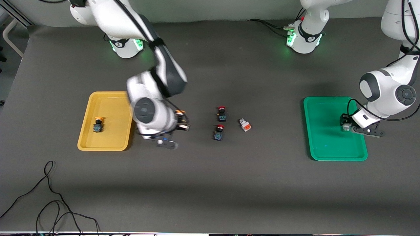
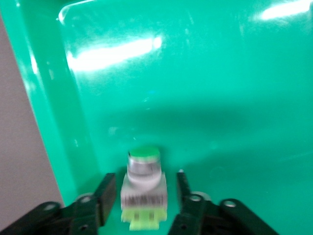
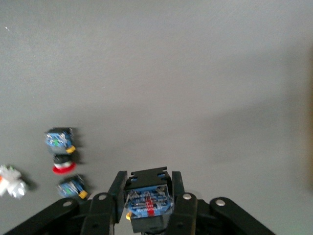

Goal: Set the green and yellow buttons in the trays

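Observation:
My left gripper is low over the green tray, near its edge toward the left arm's end. In the left wrist view the gripper is open. The green-capped white-grey button sits on the tray floor between the fingers, with a gap on each side. My right gripper is over bare table beside the yellow tray. It is shut on a yellow-capped black-blue button. Another yellow-capped button lies in the yellow tray.
Two red-capped black-blue switches and a white-grey switch with an orange-red base lie mid-table between the trays. Black cables lie near the table's front edge toward the right arm's end.

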Robot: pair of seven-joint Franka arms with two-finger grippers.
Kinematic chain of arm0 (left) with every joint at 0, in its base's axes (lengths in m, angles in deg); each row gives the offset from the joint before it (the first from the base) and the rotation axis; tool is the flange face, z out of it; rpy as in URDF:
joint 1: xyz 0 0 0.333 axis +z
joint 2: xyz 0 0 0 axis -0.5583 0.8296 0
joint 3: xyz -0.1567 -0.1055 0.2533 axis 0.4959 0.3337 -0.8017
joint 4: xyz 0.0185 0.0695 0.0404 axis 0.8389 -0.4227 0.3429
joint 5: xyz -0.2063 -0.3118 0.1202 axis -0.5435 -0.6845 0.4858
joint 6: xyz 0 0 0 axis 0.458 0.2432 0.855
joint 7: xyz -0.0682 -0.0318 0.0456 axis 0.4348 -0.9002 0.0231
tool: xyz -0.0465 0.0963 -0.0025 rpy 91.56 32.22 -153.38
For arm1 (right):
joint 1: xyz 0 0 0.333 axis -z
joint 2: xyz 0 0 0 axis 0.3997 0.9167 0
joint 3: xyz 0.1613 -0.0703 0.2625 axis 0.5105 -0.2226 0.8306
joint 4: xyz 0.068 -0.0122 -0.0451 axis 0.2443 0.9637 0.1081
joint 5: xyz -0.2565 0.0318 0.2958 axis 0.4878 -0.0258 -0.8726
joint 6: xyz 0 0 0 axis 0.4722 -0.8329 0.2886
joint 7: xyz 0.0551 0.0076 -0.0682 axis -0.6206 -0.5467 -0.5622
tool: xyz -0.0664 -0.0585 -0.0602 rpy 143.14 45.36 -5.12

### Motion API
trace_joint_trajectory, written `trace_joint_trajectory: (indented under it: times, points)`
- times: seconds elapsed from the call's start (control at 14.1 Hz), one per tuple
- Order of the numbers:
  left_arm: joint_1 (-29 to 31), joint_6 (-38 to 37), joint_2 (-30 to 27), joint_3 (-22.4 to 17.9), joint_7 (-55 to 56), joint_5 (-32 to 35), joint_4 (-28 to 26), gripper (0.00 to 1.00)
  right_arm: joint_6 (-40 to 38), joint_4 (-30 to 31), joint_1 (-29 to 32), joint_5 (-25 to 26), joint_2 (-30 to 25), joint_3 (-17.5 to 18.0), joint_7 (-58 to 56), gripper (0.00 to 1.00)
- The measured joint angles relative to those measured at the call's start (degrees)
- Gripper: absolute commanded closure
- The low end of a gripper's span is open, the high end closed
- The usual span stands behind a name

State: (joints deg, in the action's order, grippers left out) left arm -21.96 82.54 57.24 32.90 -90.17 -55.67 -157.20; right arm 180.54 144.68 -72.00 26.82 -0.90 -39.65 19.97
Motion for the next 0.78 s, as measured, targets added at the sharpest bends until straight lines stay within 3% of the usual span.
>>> trace_joint_trajectory:
  times: [0.21,0.43,0.57,0.78]
  points:
    - [0.0,0.0,0.0,0.4,0.1,-0.1,0.7,0.00,-3.7,3.9,0.7,0.0,-3.9,-10.6,-17.7,0.75]
    - [-0.5,-2.0,-0.4,2.9,5.8,-0.3,2.1,0.00,-0.7,12.7,1.4,0.0,-4.9,-18.7,-33.0,0.76]
    - [-3.4,-3.5,-0.7,5.3,14.7,-0.3,3.0,0.00,4.3,19.5,1.5,-0.1,-5.0,-21.4,-39.4,0.76]
    - [-13.2,-3.8,-0.6,6.4,31.0,-0.4,4.6,0.00,14.0,28.6,1.2,-0.4,-5.1,-22.1,-42.6,0.76]
